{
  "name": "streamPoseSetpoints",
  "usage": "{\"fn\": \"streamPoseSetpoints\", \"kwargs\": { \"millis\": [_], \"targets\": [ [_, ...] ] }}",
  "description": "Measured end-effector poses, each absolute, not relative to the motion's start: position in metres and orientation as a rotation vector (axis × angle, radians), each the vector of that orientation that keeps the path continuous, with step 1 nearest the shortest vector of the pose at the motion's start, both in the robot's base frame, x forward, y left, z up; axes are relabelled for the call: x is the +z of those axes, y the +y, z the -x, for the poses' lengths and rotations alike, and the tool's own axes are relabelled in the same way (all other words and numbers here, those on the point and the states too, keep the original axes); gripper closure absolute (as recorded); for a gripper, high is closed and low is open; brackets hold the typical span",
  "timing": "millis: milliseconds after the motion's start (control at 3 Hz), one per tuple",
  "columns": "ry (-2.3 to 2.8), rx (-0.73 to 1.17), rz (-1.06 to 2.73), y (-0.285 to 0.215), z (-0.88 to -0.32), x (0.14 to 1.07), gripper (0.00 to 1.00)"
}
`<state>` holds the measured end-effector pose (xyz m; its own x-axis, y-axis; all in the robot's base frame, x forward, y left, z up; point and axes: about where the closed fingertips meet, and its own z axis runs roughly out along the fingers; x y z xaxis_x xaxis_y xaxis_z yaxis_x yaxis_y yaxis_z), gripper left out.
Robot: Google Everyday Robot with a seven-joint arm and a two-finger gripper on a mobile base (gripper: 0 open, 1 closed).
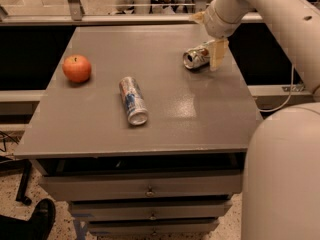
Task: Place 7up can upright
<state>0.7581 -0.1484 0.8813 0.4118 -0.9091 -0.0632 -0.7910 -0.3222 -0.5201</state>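
Note:
The 7up can (pixel 196 57) lies on its side at the back right of the grey table (pixel 165 109). It is short and silvery with dark patches, and its silver top faces front-left. My gripper (pixel 216 56) hangs from the white arm that comes down from the upper right. It sits right next to the can's right end, low over the table. I cannot tell whether it touches the can.
A slimmer silver can with blue and red print (pixel 133 100) lies on its side at mid-table. A red apple (pixel 77 68) sits at the left. The table's right edge is close to the 7up can. A large white part of my body (pixel 282 179) fills the lower right. Drawers are below the tabletop.

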Motion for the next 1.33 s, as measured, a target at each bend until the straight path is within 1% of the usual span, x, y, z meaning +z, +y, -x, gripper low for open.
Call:
{"fn": "streamPoseSetpoints", "kwargs": {
  "millis": [333,667,1000,1333],
  "targets": [
    [1.461,-0.364,2.313,-0.147,-0.766,0.873,0.00],
    [1.493,-0.324,2.408,-0.148,-0.763,0.862,0.00],
    [1.519,-0.199,2.476,-0.147,-0.753,0.847,0.00],
    [1.515,-0.093,2.503,-0.141,-0.746,0.838,0.18]
  ]
}}
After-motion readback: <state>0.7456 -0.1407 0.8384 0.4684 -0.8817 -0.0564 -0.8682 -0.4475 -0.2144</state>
